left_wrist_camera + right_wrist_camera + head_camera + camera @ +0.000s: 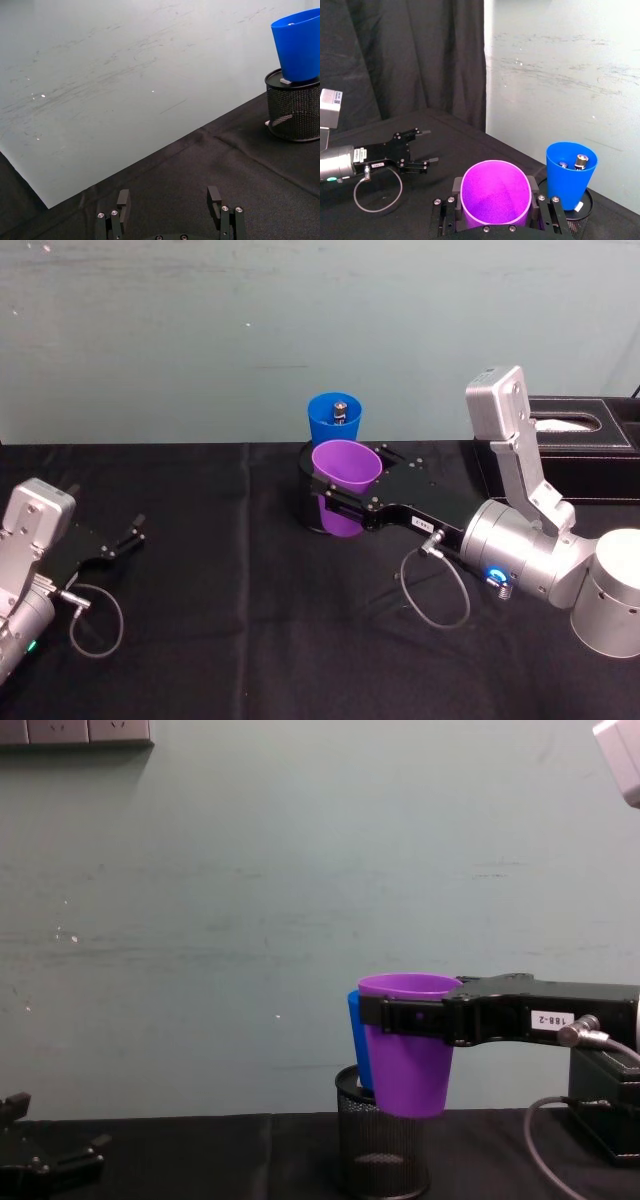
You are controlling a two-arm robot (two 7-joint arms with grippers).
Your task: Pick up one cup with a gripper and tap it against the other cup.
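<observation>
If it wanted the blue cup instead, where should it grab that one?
Probably the blue cup's bare upper wall, just under the rim, coming from the robot's left: its base sits on the upturned mesh holder, and the right gripper, holding the purple cup, crowds the near side; the open left gripper lies that way.

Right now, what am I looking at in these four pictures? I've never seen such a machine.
It is a robot with two arms, each ending in a hand. One picture looks down from its head, one looks across from its chest, and two come from cameras on its wrists. A black-clothed table holds a blue cup standing on an upturned mesh holder, with a tissue box to the right. The right hand grips a purple cup, lifted off the cloth, close beside the blue cup. The left hand hangs open, low over the table's left side.
</observation>
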